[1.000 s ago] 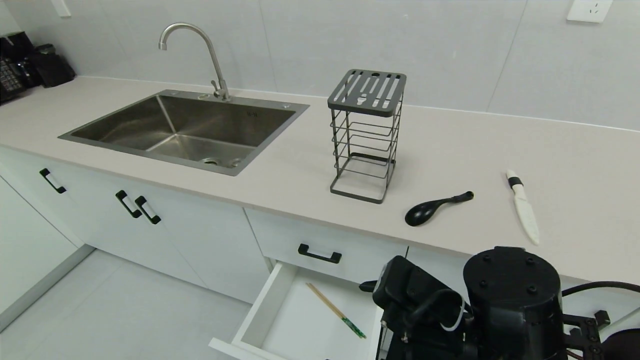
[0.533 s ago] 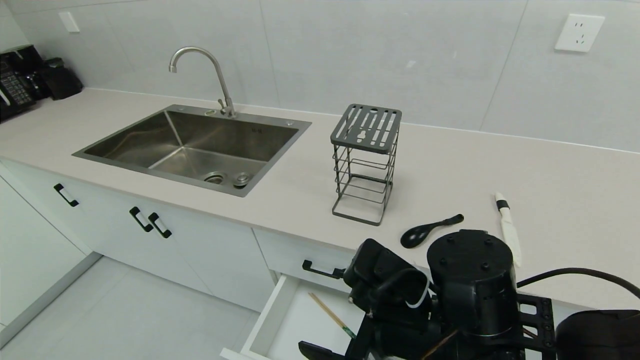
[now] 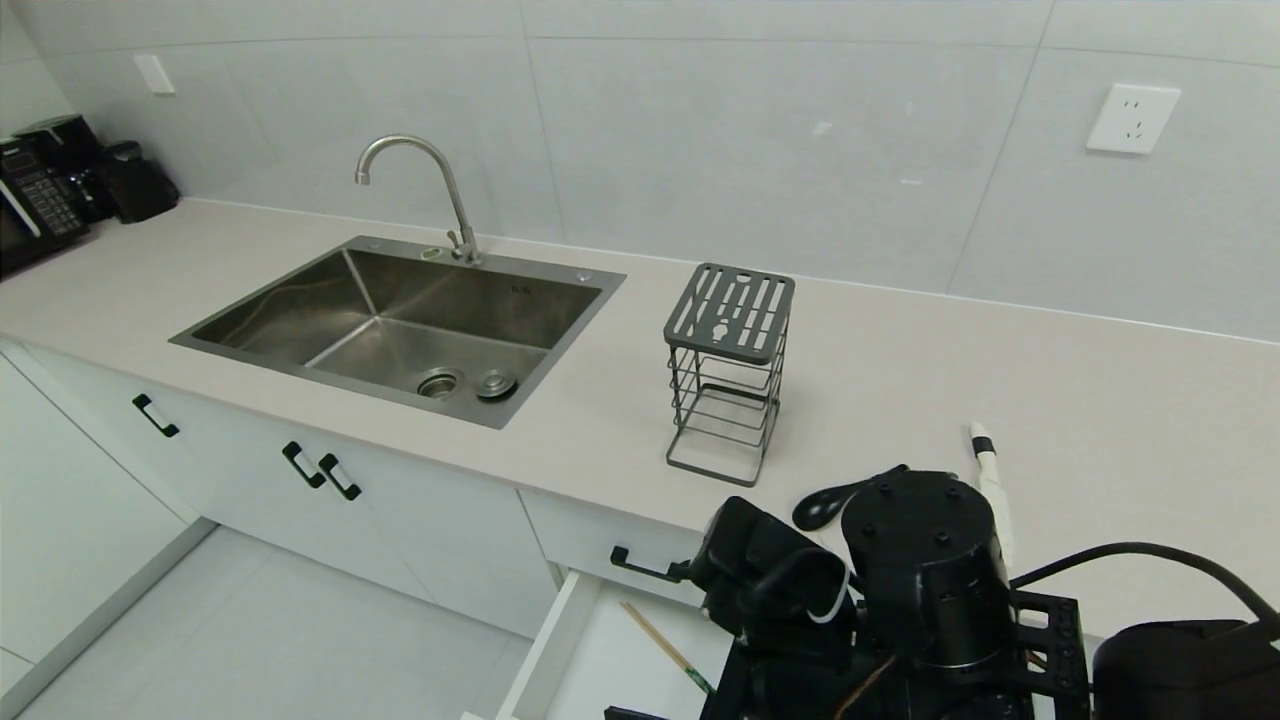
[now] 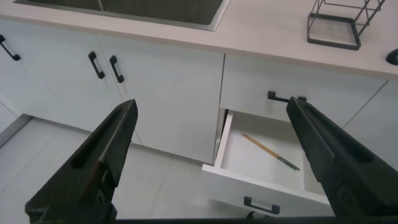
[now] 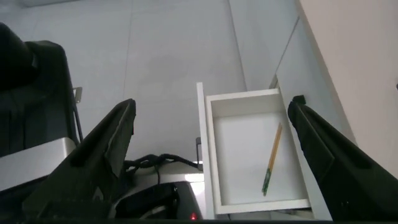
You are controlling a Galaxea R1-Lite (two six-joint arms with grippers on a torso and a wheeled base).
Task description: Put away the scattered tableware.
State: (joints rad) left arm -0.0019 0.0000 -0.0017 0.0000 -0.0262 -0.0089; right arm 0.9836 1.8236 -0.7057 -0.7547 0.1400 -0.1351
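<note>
A black spoon (image 3: 825,505) lies on the counter in front of the wire rack (image 3: 728,372), partly hidden behind my arm. To its right lies a white knife (image 3: 990,480). Below the counter edge a white drawer (image 3: 545,650) stands pulled out, and a chopstick (image 3: 665,650) rests inside it. The left gripper (image 4: 211,106) is open and hangs in front of the cabinets, above the floor, facing the drawer (image 4: 219,149) and chopstick (image 4: 270,151). My right gripper (image 5: 211,102) is open too, high over the drawer (image 5: 205,155) and its chopstick (image 5: 272,158).
A steel sink (image 3: 400,320) with a curved faucet (image 3: 440,190) sits at the counter's left. Black appliances (image 3: 60,185) stand at the far left. Cabinet doors with black handles (image 3: 320,470) run below the counter. A tiled wall with a socket (image 3: 1132,118) backs it.
The whole head picture has slid downward, so the camera has moved. Spoon, knife, rack and chopstick keep their places.
</note>
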